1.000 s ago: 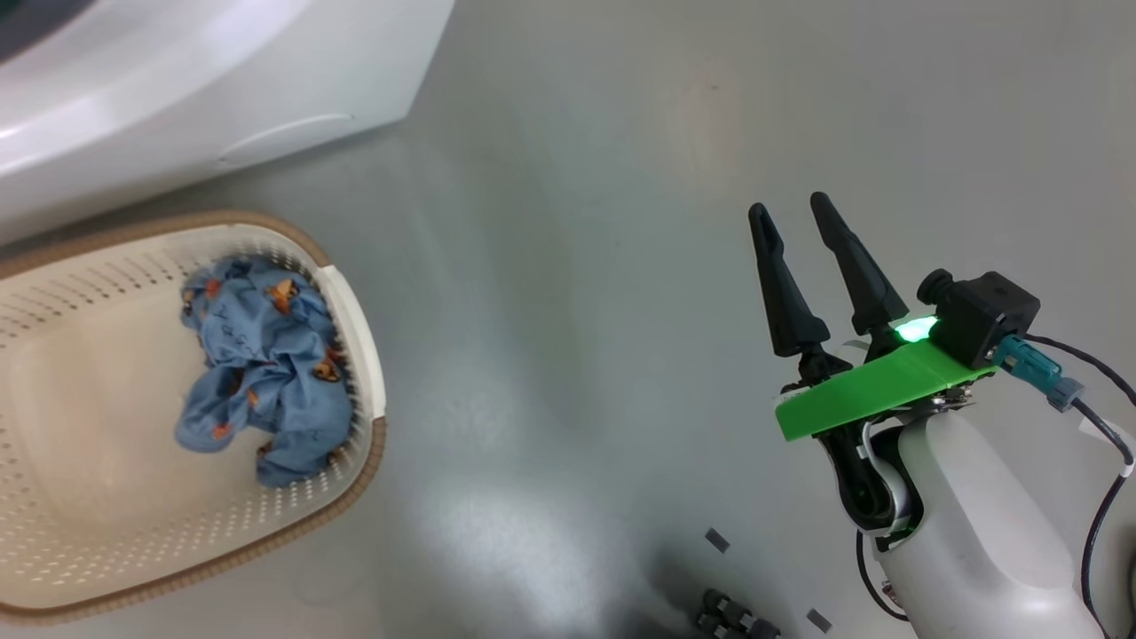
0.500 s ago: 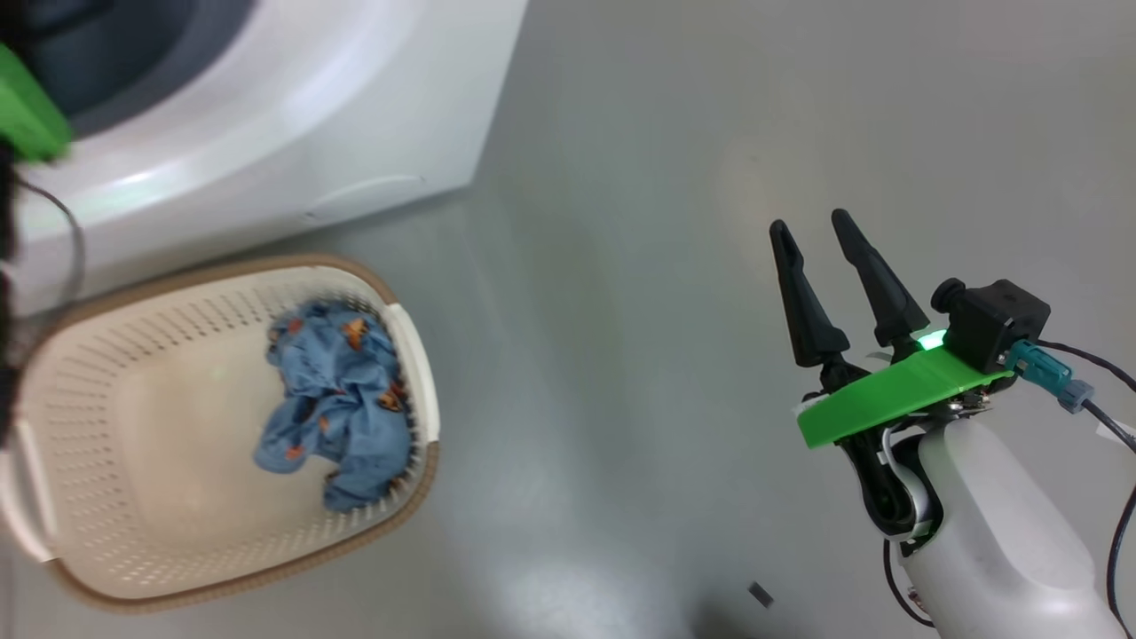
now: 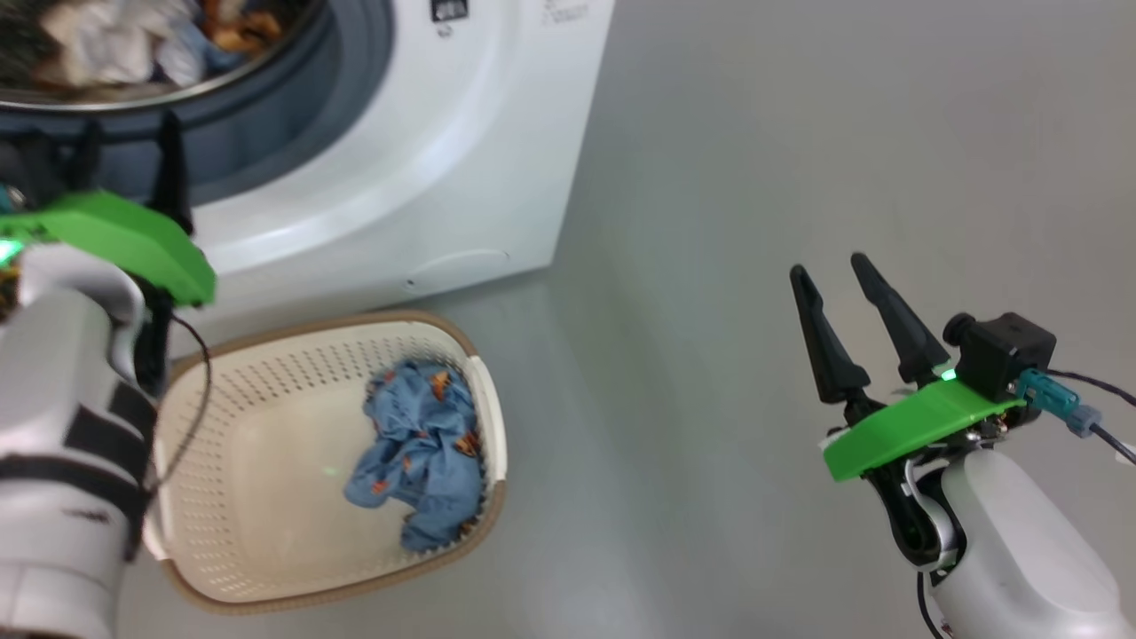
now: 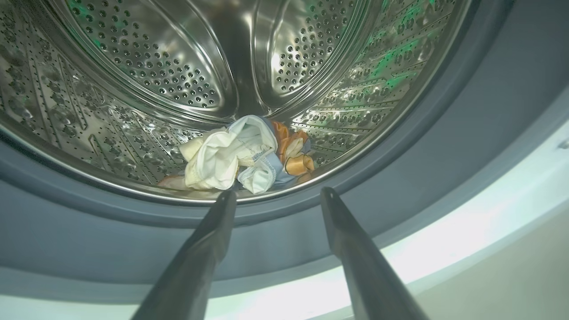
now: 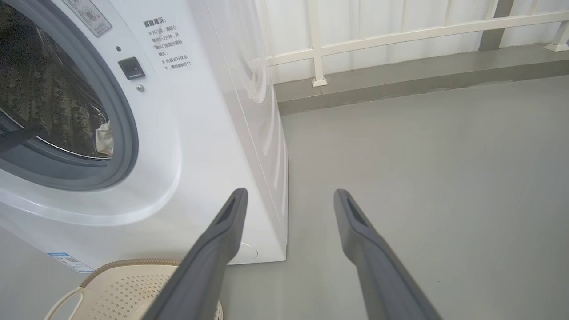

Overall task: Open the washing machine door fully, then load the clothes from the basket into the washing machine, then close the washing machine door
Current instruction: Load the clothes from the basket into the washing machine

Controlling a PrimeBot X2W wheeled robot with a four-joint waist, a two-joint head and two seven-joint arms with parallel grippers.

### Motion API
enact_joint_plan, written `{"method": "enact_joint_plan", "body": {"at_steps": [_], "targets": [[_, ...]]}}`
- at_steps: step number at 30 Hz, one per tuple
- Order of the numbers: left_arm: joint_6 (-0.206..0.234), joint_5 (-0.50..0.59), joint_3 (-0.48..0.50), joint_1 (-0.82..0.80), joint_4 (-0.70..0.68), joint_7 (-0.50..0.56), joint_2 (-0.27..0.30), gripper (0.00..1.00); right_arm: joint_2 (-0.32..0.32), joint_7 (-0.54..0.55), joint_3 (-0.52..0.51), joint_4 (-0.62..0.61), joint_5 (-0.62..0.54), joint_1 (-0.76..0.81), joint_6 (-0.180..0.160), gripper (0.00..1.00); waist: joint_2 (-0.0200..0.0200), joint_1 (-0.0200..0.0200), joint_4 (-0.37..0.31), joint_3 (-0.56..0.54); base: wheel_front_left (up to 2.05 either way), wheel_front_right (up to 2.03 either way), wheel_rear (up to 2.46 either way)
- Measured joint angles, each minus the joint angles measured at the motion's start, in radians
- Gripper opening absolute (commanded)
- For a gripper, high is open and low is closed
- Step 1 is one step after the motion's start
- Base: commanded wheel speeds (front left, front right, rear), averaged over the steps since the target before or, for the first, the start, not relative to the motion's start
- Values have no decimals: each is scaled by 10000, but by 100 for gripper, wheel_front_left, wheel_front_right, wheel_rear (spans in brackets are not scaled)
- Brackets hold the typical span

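The washing machine (image 3: 426,177) stands on the grey floor (image 3: 754,177). Its mouth is uncovered, w/ the steel drum (image 4: 178,66) & the grey seal (image 4: 466,133) in plain sight. Some of the clothes (image 4: 240,153), cream, orange & a bit of pale blue, lie in a small heap at the bottom of the drum, near its front lip.

The left pincer (image 4: 278,192) hangs just before the mouth, fingers pointing into the drum. Its jaws are wide apart & hold nothing; the tips are short of the heap.

The basket (image 3: 355,321) sits on the floor just in front of the machine's lower front edge, close to its front corner on the robot's right. In it a blue garment (image 3: 422,461) w/ orange prints lies crumpled against the end wall on the robot's right.

The right pincer (image 3: 827,264) is over open floor on the robot's right, well apart from basket & machine. Its jaws are also wide, nothing btw. them.

In the right wrist view a white railing (image 5: 400,35) runs along the far edge of the floor, behind the machine. A blue label (image 5: 66,261) shows at the machine's lower front corner.
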Motion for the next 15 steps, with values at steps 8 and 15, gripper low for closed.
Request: {"method": "enact_joint_plan", "body": {"at_steps": [8,15], "targets": [[420,46,974,2210,-2794,-42,54,100,-270,0,10,48,27,213,0,100,0,1,439,-799,0,0,0],[677,217,1645,4402,-4623,-40,12,100,-476,0,-4,73,29,232,0,100,0,1,721,-1435,0,0,0]]}}
